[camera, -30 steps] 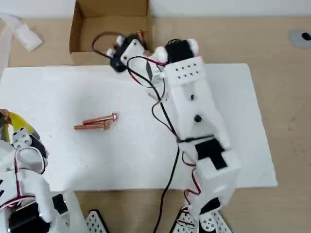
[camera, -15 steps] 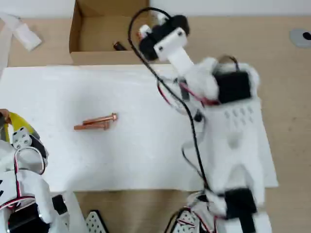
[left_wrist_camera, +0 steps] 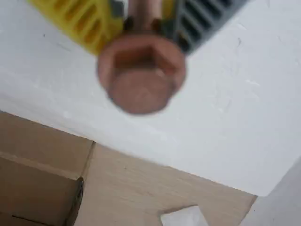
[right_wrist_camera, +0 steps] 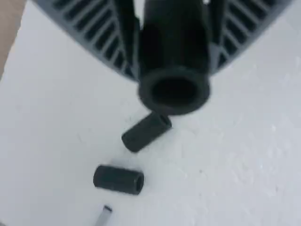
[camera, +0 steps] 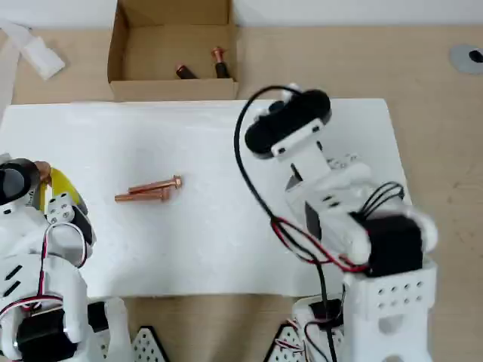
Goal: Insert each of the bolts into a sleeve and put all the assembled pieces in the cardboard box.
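Open brown cardboard box (camera: 121,53) at the table's far edge, holding two sleeved copper bolts (camera: 219,62). Two bare copper bolts (camera: 151,188) side by side on the white sheet (camera: 189,249). Two loose black cylindrical sleeves (right_wrist_camera: 146,132) lying apart. Hex-head copper bolt (left_wrist_camera: 141,75) clamped in the left gripper (left_wrist_camera: 143,19), black sleeve (right_wrist_camera: 174,70) in the right gripper (right_wrist_camera: 174,28).

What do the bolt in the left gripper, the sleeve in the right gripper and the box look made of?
The held bolt is probably metal, copper-coloured with a soft sheen on its hex head. The held sleeve is matte black, plastic or coated metal; the look leaves it open. The box is brown cardboard, judging by its thin folded walls.
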`<state>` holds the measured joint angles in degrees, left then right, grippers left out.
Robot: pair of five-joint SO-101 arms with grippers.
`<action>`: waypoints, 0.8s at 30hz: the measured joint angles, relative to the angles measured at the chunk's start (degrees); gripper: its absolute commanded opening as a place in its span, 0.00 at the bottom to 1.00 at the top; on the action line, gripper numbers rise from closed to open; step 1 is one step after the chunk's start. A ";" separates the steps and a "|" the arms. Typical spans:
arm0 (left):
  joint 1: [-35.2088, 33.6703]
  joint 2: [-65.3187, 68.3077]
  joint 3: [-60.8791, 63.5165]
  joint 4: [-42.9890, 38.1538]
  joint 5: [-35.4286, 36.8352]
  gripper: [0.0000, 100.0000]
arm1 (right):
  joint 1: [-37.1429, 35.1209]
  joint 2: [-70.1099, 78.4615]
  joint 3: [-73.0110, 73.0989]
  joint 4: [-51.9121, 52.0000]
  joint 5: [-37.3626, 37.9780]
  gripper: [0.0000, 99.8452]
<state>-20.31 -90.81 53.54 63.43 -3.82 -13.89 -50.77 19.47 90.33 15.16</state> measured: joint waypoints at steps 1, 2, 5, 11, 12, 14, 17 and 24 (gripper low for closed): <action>0.00 0.00 0.00 0.00 0.00 0.01 | 0.09 -1.49 2.81 -2.11 0.00 0.01; 0.00 0.00 0.00 0.00 0.00 0.01 | 0.18 -2.99 6.15 -4.48 0.00 0.01; 0.00 -0.09 0.79 0.00 0.00 0.01 | 0.26 -7.03 16.00 -12.31 0.00 0.01; 0.09 0.00 1.93 -0.26 0.00 0.01 | -2.55 -14.59 30.59 -24.70 0.00 0.01; 0.18 0.00 2.11 -0.88 0.00 0.01 | -3.43 -15.74 32.53 -26.81 0.00 0.01; 0.18 0.00 2.29 -2.73 0.00 0.01 | -5.36 -17.93 36.22 -31.12 0.00 0.01; 0.18 0.00 2.29 -6.51 0.00 0.01 | -7.47 -20.31 40.70 -38.77 -2.99 0.01; 6.24 0.09 2.29 -15.47 0.00 0.01 | -8.35 -21.27 48.18 -56.88 -10.20 0.01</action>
<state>-14.07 -90.73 55.82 47.96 -3.82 -22.24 -72.04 67.65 33.45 4.97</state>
